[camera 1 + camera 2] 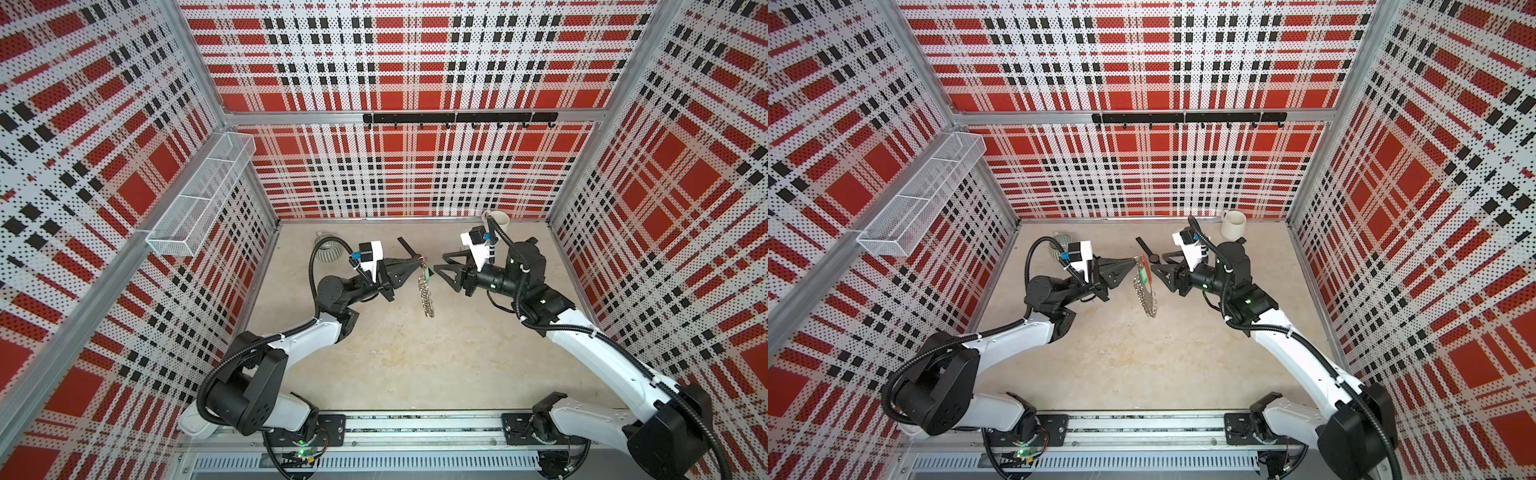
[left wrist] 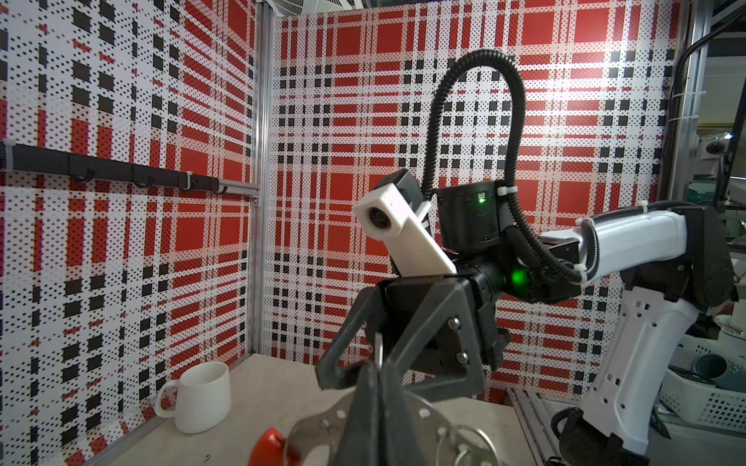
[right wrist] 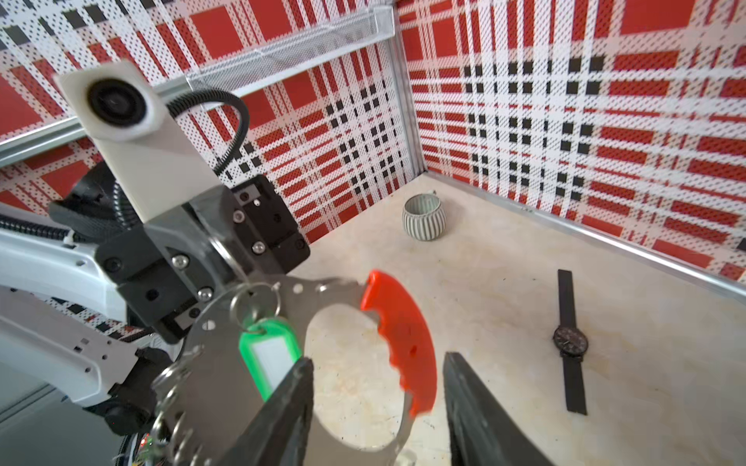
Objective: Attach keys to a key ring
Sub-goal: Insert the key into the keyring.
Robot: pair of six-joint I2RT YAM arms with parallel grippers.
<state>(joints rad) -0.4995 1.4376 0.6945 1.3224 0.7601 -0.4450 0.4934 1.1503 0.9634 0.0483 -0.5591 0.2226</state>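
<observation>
My left gripper point(image 1: 419, 261) point(image 1: 1136, 260) point(image 2: 377, 368) is shut on the rim of the key ring point(image 1: 426, 296) point(image 1: 1147, 298) point(image 3: 220, 387), a flat grey metal oval held in the air above the table. The key ring's red arc point(image 3: 405, 343) point(image 2: 269, 446) faces my right gripper. A green key tag point(image 3: 269, 355) point(image 1: 427, 272) point(image 1: 1144, 275) hangs against the plate by a small metal ring point(image 3: 255, 299). My right gripper point(image 3: 378, 361) point(image 1: 441, 270) point(image 1: 1158, 267) stands open, one finger beside the tag and one past the red arc, with nothing held.
A black wristwatch point(image 3: 570, 343) point(image 1: 1153, 256) lies flat on the table behind the grippers. At the back right stands a white mug point(image 1: 1233, 224) point(image 2: 202, 397). A ribbed grey cup point(image 3: 424, 218) point(image 1: 328, 248) sits at the back left. A wire basket point(image 1: 199, 195) hangs on the left wall.
</observation>
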